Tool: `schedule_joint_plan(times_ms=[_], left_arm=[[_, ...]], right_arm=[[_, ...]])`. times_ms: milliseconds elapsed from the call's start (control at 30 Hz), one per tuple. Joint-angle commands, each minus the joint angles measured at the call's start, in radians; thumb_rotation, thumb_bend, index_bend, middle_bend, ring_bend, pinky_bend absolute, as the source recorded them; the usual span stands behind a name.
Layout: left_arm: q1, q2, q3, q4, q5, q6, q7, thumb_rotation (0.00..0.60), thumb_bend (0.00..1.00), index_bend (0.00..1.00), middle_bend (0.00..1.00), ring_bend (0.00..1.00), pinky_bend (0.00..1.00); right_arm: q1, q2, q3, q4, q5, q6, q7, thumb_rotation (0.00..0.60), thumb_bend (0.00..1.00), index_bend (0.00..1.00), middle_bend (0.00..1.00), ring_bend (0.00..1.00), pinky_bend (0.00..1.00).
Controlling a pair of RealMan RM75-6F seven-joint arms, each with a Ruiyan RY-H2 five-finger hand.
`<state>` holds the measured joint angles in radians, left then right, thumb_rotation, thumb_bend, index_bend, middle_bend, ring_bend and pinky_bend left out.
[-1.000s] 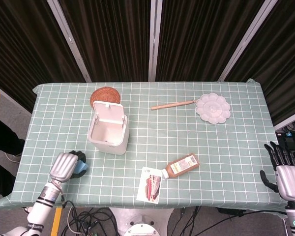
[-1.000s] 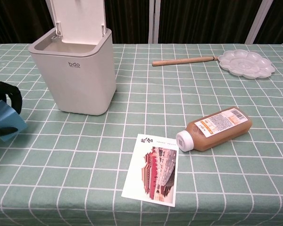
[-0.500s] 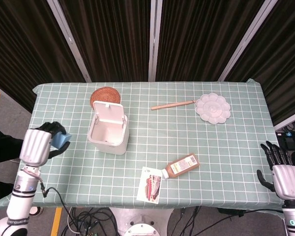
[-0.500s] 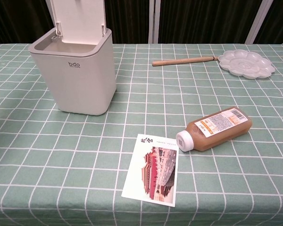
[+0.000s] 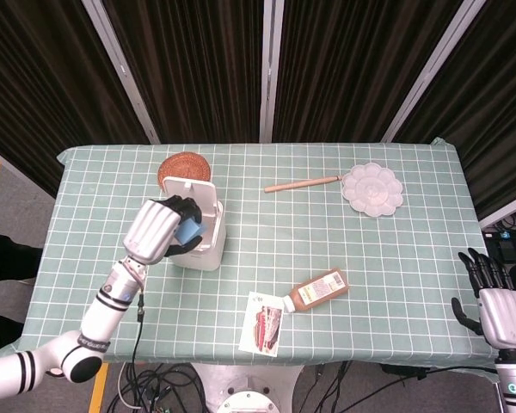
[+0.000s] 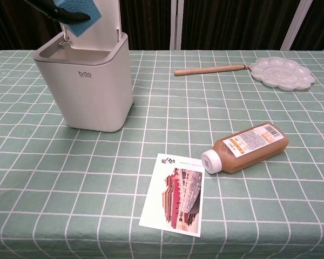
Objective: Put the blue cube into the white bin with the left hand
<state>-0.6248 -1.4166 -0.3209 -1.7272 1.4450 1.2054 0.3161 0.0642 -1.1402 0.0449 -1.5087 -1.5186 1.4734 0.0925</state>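
My left hand [image 5: 159,229] grips the blue cube [image 5: 188,232] and hovers right above the open white bin [image 5: 203,250]. In the chest view the cube [image 6: 81,15] hangs over the bin's mouth [image 6: 81,54], with dark fingertips [image 6: 51,6] at the top edge of the frame. The bin's lid stands upright behind it. My right hand [image 5: 497,303] is at the lower right, off the table, fingers apart and holding nothing.
A brown bottle [image 5: 319,290] lies on its side beside a postcard [image 5: 264,323] near the front edge. A wooden stick [image 5: 301,183] and a white palette dish [image 5: 372,188] lie at the back right. A woven coaster [image 5: 182,164] sits behind the bin.
My left hand has carried the blue cube up from the table's left front and rightward, so that it now hangs over the bin's opening. The right hand has barely moved.
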Motion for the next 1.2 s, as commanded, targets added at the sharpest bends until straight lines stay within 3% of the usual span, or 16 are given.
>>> schedule_joint_plan(times_ms=[33,167,467,667,800,867,933,1000,1200], left_arm=[[-0.028,-0.017,0.002,0.039,-0.027,-0.038,-0.022,0.600,0.23,0.46,0.46,0.45,0.65],[-0.026,-0.009,0.018,0.062,-0.003,-0.015,-0.036,0.600,0.15,0.39,0.38,0.33,0.53],[0.029,0.058,0.063,0.010,0.045,0.072,-0.042,0.600,0.06,0.36,0.36,0.32,0.52],[0.194,0.156,0.155,-0.080,0.060,0.241,0.022,0.600,0.06,0.36,0.36,0.34,0.52],[0.323,0.193,0.233,-0.063,0.063,0.361,0.029,0.600,0.05,0.36,0.36,0.36,0.52],[0.376,0.210,0.280,-0.036,0.040,0.370,0.022,0.600,0.04,0.32,0.33,0.30,0.44],[0.403,0.260,0.333,-0.046,-0.035,0.296,0.059,0.600,0.01,0.14,0.13,0.10,0.22],[0.418,0.271,0.340,-0.038,-0.067,0.284,0.066,0.600,0.00,0.01,0.00,0.00,0.06],[0.460,0.248,0.345,0.037,-0.061,0.301,-0.026,0.600,0.00,0.00,0.00,0.00,0.02]], right_arm=[[-0.001,0.001,-0.001,0.003,-0.001,0.001,0.003,0.600,0.34,0.00,0.00,0.00,0.00],[-0.002,0.001,0.001,0.009,0.006,-0.001,0.010,0.600,0.34,0.00,0.00,0.00,0.00],[0.001,0.003,0.001,-0.004,-0.007,0.006,0.001,0.600,0.34,0.00,0.00,0.00,0.00],[-0.001,0.007,-0.001,-0.002,-0.005,0.004,0.001,0.600,0.34,0.00,0.00,0.00,0.00],[-0.002,0.010,0.000,-0.007,-0.013,0.014,-0.002,0.600,0.34,0.00,0.00,0.00,0.00],[-0.003,0.012,0.000,-0.016,-0.016,0.018,-0.007,0.600,0.34,0.00,0.00,0.00,0.00],[-0.003,0.015,0.000,-0.027,-0.018,0.021,-0.017,0.600,0.34,0.00,0.00,0.00,0.00],[-0.002,0.015,0.000,-0.036,-0.018,0.020,-0.027,0.600,0.34,0.00,0.00,0.00,0.00],[0.002,0.009,-0.006,-0.060,-0.014,0.004,-0.064,0.600,0.34,0.00,0.00,0.00,0.00]])
